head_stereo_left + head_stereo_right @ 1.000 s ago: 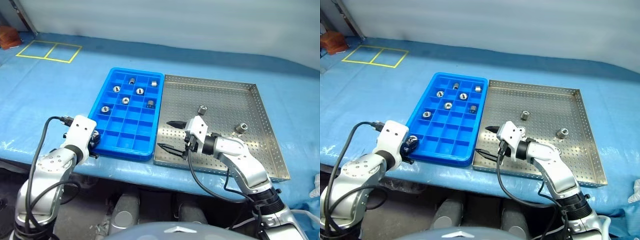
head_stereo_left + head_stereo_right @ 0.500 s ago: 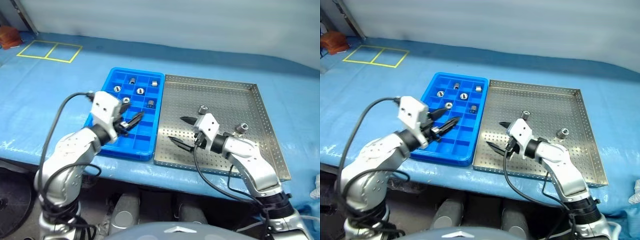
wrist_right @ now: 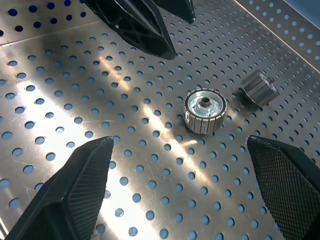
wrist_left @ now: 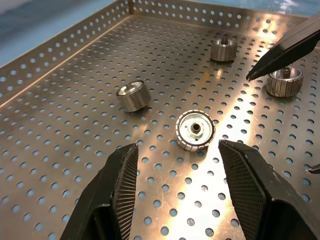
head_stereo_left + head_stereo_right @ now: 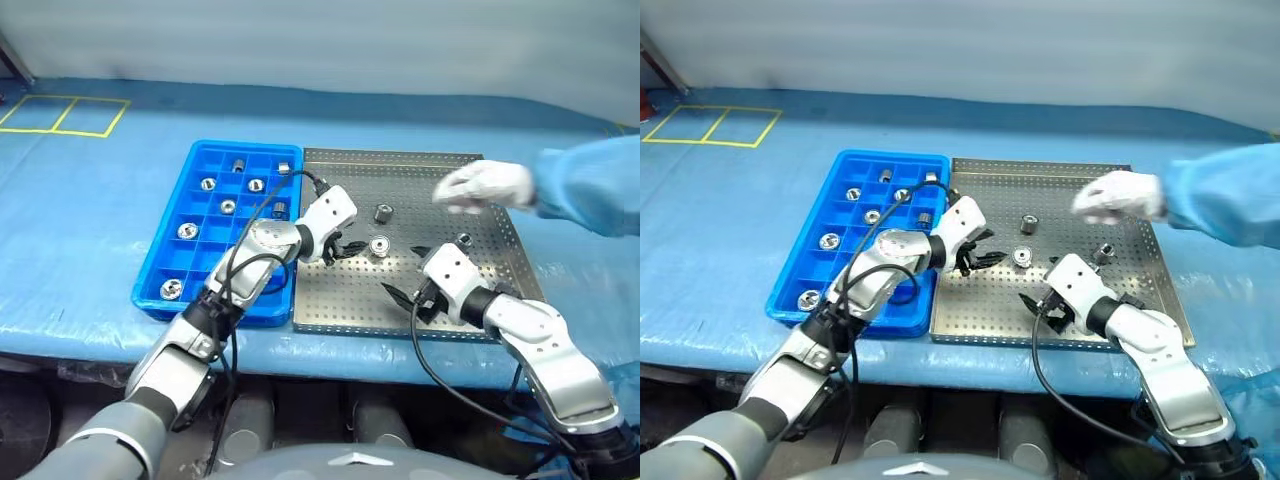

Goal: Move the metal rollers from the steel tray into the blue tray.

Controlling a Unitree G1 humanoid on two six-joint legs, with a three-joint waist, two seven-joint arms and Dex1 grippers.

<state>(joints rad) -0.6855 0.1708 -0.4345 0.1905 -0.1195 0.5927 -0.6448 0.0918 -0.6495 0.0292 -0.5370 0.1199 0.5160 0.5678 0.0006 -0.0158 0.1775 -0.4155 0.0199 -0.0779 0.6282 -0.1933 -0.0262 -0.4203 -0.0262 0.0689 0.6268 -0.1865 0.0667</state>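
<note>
The left gripper point(image 5: 352, 246), which a second ago was hanging at the near left corner of the blue tray point(image 5: 160, 262), is now reaching across that tray and over the steel tray point(image 5: 340, 305), its black fingers spread with nothing between them and pointing at a ribbed roller point(image 5: 380, 245) lying just beyond their tips. The right gripper point(image 5: 408, 290) is sitting farther right and nearer than before, its textured fingers point(image 3: 82, 187) spread wide and empty over the near part of the steel tray. A person's gloved hand point(image 5: 485, 185) with a light blue sleeve point(image 5: 590, 185) is now reaching in from the right over the far right part of the steel tray.

The steel tray is grey sheet metal, punched all over with small round holes, with low raised rims. On it are lying metal rollers: the ribbed one with a centre hole, a smooth one point(image 5: 382, 212) farther away, and another point(image 5: 463, 240) to the right. The blue tray is glossy plastic with square compartments, and several rollers point(image 5: 207, 184) are sitting in its cells, one point(image 5: 171, 289) at the near left corner
</note>
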